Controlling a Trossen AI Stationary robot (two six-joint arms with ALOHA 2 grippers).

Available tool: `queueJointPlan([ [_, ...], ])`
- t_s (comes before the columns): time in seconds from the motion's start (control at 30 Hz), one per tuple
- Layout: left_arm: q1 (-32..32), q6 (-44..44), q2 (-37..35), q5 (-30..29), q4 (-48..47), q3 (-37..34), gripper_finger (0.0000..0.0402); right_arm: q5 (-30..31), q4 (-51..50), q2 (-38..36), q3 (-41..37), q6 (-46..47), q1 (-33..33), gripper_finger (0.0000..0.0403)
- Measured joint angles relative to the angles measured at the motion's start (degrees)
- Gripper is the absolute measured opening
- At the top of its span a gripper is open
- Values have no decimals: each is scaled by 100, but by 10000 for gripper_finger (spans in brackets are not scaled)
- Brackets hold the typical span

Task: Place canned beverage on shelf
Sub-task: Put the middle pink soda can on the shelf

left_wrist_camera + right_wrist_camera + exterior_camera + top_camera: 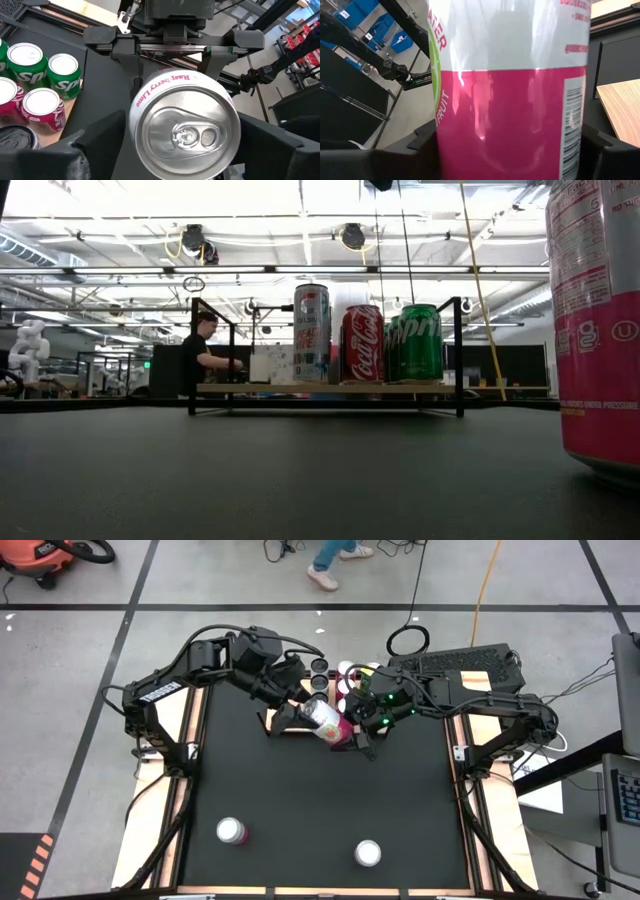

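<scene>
I am watching a pink-and-white can [328,721] near the middle of the tabletop [300,800], toward twelve o'clock, just short of the shelf [300,705]. The right tool [352,737] is pinching its pink lower body, jaws on either side. The left tool [305,712] is reaching in at the lid end with its fingers [95,150] spread either side of the can; I cannot tell whether they are touching. I judge the can stiff, smooth and slippery, likely full and heavy for its size, with thin walls that would dent, so a grip across the mid-body looks safest. The shelf is already carrying a tall can [312,333], a red can [362,343] and a green can [420,342], with more behind, so free room looks tight. Two spare cans [232,831] are standing at six o'clock, well apart from the work. A person [203,350] is standing in the room beyond.
</scene>
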Motion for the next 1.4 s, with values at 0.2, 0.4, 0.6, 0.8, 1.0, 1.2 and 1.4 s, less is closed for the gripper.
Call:
queueJointPlan([
  [0.2,-4,57,0,17,-9,0,284,5,-7,-1,-2,31,0,274],
  [0.4,-9,52,2,42,-8,0,275,10,-1,0,-7,131,4,285],
  [0.6,-9,102,13,114,-19,0,285,20,47,-1,-7,377,4,323],
  [0.8,-9,256,18,198,-46,0,287,16,-4,-8,-5,779,0,346],
  [1.0,-2,300,7,451,-162,7,287,14,-321,-12,0,792,2,349],
  [1.2,4,559,0,524,-582,153,287,277,-353,-12,0,604,4,350],
  [1.4,44,818,-4,607,-733,205,288,319,-389,-10,0,652,4,350],
])
